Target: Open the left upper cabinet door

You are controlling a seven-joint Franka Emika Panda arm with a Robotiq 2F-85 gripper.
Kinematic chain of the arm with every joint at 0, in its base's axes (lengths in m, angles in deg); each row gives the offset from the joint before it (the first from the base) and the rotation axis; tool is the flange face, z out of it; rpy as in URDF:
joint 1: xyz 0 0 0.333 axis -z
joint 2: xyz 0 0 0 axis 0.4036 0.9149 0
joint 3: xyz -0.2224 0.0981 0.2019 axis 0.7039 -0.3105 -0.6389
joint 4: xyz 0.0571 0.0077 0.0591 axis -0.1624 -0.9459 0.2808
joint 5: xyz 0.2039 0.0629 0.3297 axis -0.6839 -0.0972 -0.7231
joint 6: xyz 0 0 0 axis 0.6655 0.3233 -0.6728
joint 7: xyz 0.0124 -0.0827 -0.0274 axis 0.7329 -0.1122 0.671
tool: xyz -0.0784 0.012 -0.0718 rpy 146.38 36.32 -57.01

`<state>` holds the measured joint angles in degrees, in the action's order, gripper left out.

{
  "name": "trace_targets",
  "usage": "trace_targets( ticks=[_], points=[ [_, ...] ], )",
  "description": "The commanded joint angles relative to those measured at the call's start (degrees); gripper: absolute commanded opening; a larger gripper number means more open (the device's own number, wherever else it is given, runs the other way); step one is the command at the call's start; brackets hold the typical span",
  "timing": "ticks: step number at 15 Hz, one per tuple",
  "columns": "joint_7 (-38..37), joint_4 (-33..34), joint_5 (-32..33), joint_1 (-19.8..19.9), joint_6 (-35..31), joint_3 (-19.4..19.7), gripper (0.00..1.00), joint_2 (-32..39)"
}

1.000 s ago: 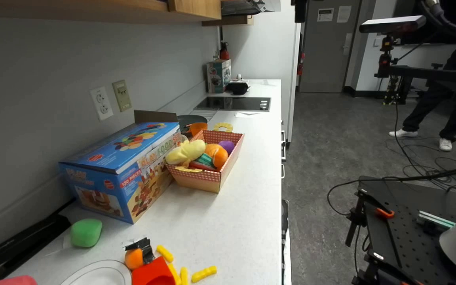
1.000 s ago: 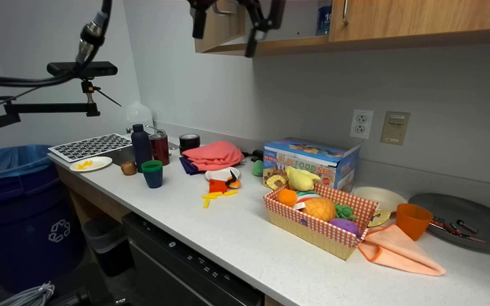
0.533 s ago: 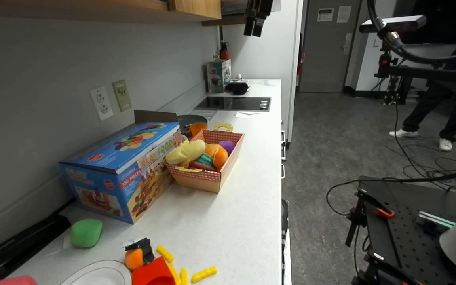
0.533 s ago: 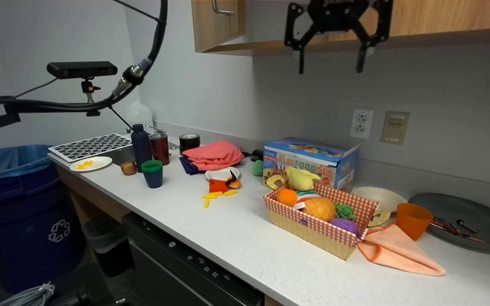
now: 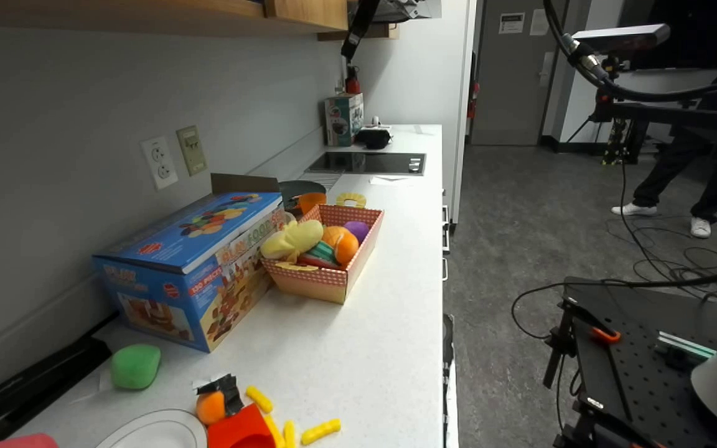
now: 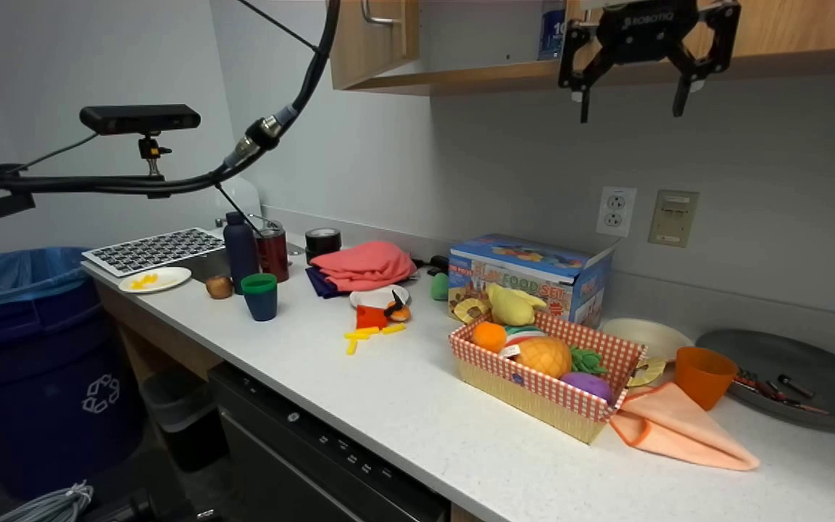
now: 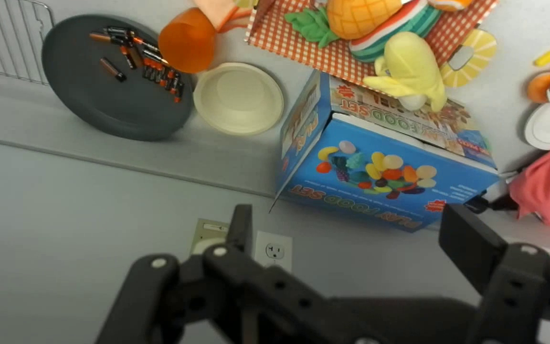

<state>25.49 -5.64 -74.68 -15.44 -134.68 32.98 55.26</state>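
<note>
The left upper cabinet door (image 6: 374, 43) stands swung open in an exterior view, with its metal handle (image 6: 377, 16) on the face. Part of the cabinet interior (image 6: 475, 36) shows beside it, with a blue-labelled item (image 6: 552, 30) inside. My gripper (image 6: 632, 112) is open and empty, fingers pointing down, in front of the shut right door (image 6: 809, 29) and away from the open door. In an exterior view the gripper (image 5: 353, 43) shows partly at the top, by the cabinet's end. The wrist view shows the fingers (image 7: 346, 224) wide apart with nothing between them; the cabinet is out of that view.
The counter (image 6: 417, 406) holds a Play Food Set box (image 6: 519, 272), a checkered basket of toy food (image 6: 533, 395), a dark pan (image 6: 809, 377), an orange cup (image 6: 704, 377) and bottles. The arm's cable (image 6: 258, 134) hangs at the left. A wall outlet (image 7: 274, 251) shows between the fingers.
My gripper has moved from in front of the open left door rightward to the right door in an exterior view, and has turned so both fingers show. The door has not visibly moved.
</note>
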Motion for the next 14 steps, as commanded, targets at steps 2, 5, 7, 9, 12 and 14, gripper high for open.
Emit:
trace_targets(
  ticks=[2,5,7,9,12,14],
  points=[
    [2.01,5.21,-5.52,2.78,8.42,-1.61,1.00,2.45],
    [4.13,7.93,-6.34,3.75,15.99,-1.63,1.00,3.43],
    [6.05,9.27,-9.01,4.44,19.57,-1.73,1.00,4.03],
    [3.40,6.37,-7.21,3.78,17.46,-1.72,1.00,2.31],
    [3.36,6.36,-7.33,3.91,17.80,-1.72,1.00,2.38],
    [3.35,6.36,-7.33,3.89,17.80,-1.77,1.00,2.39]
  ],
)
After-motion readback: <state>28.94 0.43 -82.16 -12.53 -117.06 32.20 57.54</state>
